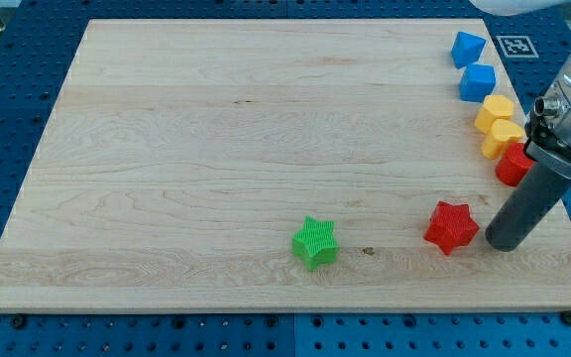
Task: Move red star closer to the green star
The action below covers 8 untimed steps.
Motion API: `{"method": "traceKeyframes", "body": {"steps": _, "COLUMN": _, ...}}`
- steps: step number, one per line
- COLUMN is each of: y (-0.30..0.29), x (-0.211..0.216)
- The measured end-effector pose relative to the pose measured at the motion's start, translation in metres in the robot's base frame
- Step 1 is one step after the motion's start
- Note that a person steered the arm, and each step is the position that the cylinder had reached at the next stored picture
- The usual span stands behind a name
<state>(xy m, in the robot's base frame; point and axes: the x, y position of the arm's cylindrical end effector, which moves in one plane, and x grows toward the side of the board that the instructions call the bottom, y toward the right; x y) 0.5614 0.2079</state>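
Board (167, 149): pale wooden top on a blue pegboard; bare across its left half and its middle.
Green star (315, 242): near the bottom edge, a little right of centre; lying flat; nothing touches it.
Red star (451, 226): the piece to be moved; near the bottom edge toward the bottom-right corner; right of the green star and well apart from it, with open board between them.
My tip (505, 245): just right of the red star, close to its right-hand points; whether it touches cannot be told; it is a plain rod with nothing to spread or pinch, and it holds nothing.
Handling: judged a small, stiff, light plastic piece that should slide readily on smooth wood; it cannot be grasped, only pushed; contact is best taken on its right side, in line with its middle; a push on one point alone would likely spin it or let it slip aside.
Right-edge row: blue block (468, 48) near the top-right corner; blue cube (478, 81); two yellow blocks (495, 112), (504, 137); red block (512, 165) partly behind the rod; all well clear of the stars' path.
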Motion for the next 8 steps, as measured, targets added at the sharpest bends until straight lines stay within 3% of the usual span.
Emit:
{"method": "traceKeyframes", "body": {"steps": 1, "y": -0.041, "x": -0.009}}
{"method": "traceKeyframes", "body": {"steps": 3, "y": -0.057, "x": -0.019}}
{"method": "traceKeyframes", "body": {"steps": 6, "y": -0.026, "x": 0.012}}
{"method": "traceKeyframes", "body": {"steps": 8, "y": -0.062, "x": -0.015}}
